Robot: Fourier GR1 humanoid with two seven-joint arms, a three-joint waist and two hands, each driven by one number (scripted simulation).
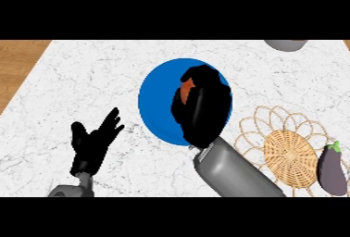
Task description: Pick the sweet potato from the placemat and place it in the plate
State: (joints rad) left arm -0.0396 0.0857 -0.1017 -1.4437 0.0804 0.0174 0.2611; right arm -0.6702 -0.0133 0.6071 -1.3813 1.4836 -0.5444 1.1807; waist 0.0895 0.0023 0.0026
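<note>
My right hand (202,109) hovers over the blue plate (156,99) in the middle of the counter, its fingers curled round the orange-brown sweet potato (185,88), of which only a small patch shows at the hand's left side. The woven straw placemat (290,148) lies to the right of the plate, with no sweet potato on it. My left hand (92,141) rests open at the lower left, fingers up, apart from the plate.
A purple eggplant (333,169) lies at the placemat's right edge. A grey round object (285,44) is cut off at the top right. Wooden floor (17,65) shows past the counter's left edge.
</note>
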